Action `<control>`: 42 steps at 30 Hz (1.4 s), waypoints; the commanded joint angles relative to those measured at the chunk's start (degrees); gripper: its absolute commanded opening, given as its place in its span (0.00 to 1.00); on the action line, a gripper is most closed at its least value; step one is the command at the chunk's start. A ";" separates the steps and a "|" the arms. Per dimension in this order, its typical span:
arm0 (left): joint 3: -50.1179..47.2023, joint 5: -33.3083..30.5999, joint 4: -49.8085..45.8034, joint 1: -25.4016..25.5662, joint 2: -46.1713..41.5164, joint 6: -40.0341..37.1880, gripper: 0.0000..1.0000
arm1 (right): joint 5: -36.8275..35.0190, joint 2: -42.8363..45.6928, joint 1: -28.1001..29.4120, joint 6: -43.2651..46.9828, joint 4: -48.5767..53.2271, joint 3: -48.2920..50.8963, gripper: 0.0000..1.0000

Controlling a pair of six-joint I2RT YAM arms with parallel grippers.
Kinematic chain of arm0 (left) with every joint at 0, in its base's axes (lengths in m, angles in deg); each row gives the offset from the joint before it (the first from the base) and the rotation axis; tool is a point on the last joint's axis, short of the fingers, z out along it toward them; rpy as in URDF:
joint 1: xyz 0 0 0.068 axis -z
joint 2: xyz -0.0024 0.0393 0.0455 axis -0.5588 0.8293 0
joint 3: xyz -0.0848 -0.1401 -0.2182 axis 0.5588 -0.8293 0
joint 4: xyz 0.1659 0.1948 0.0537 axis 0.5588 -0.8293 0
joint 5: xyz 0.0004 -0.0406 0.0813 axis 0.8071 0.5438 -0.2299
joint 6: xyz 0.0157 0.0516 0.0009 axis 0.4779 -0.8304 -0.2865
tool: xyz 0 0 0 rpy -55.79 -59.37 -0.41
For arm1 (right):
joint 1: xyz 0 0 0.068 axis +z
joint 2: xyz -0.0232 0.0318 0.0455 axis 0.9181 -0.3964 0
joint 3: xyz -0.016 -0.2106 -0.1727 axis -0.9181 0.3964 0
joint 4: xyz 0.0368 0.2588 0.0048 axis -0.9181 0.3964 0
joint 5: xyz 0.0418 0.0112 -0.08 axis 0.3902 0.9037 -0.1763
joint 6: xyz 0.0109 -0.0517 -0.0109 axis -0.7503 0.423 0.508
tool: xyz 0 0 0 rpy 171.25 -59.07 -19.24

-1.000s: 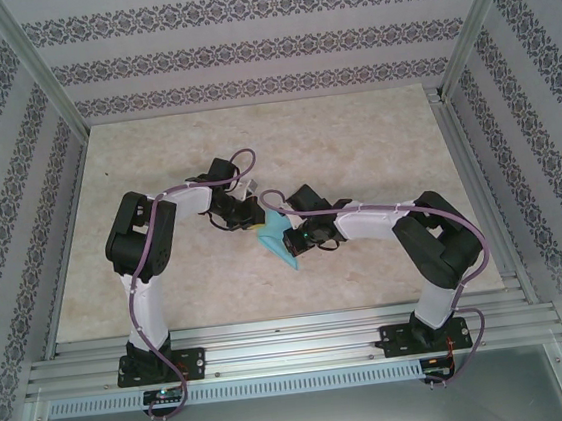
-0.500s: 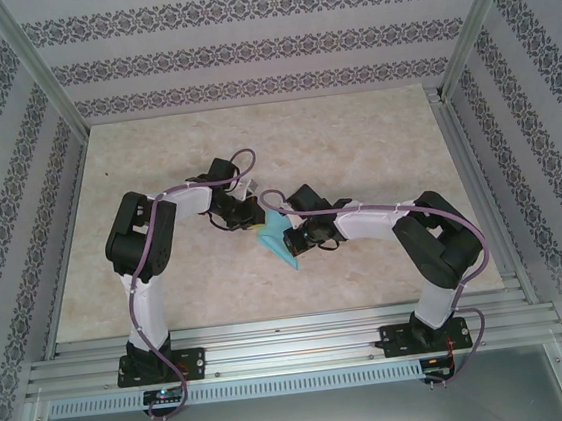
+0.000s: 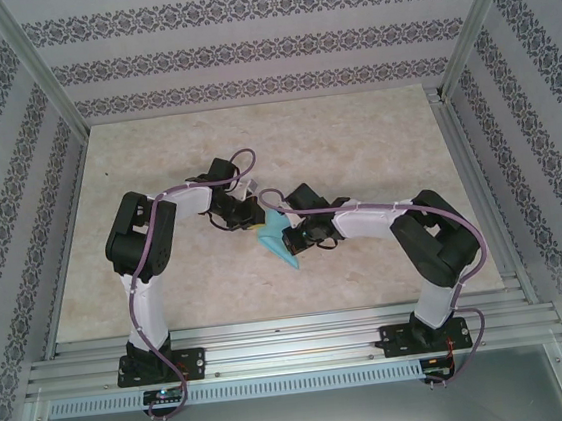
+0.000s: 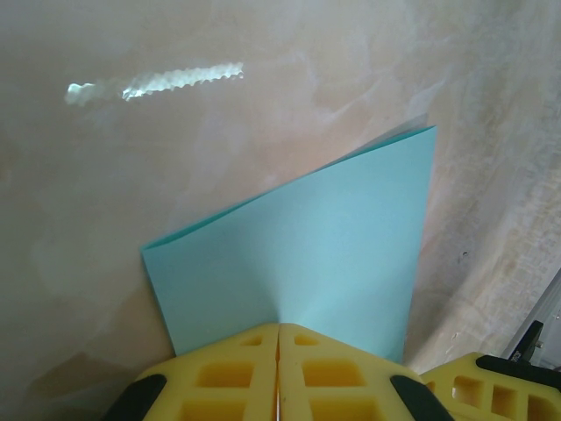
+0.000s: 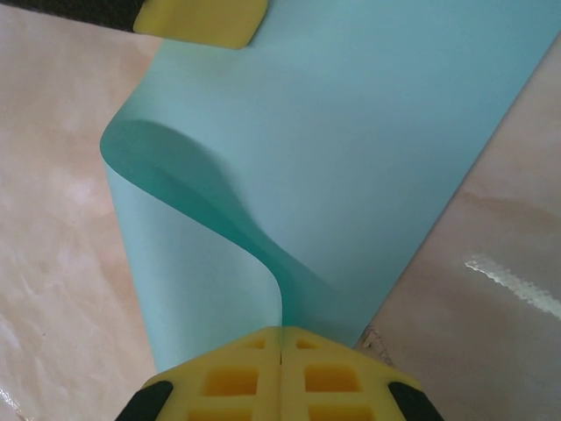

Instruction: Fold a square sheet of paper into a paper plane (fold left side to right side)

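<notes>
The square sheet of paper (image 3: 276, 239) sits near the middle of the tabletop (image 3: 353, 132), a little toward its near edge. It is thin, matte and plain turquoise, against the tabletop's glossy, beige, marble-like veining. From above it reads as a narrow slanted wedge caught between the two arm tips at the tabletop's centre.

The left gripper (image 3: 258, 225) has its yellow, waffle-ribbed fingers pressed together on one edge of the paper. In the left wrist view the left gripper (image 4: 278, 331) clamps a doubled part of the paper (image 4: 307, 254). There it is flat and four-sided, with a second layer peeking out along its far edge.

The right gripper (image 3: 291, 238) likewise has its fingers closed tight, pinching the paper. In the right wrist view the right gripper (image 5: 280, 333) nips the paper (image 5: 368, 149) where it rolls over in a soft, uncreased curl. The loop casts a darker teal shadow, and the rest spreads smooth and flat above the tabletop.
</notes>
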 commanded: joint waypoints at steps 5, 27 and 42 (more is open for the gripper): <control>-1.36 -5.22 -1.71 1.27 3.39 -1.48 0.09 | -0.05 -1.45 -0.28 -0.61 -0.06 -0.20 0.00; 1.81 -3.63 -7.95 -5.03 -10.11 -3.13 0.42 | -0.02 -3.16 0.25 -1.85 0.22 3.24 0.00; -19.57 3.78 17.46 0.94 -19.48 21.24 0.20 | -0.15 -3.60 0.57 -1.08 1.01 2.47 0.00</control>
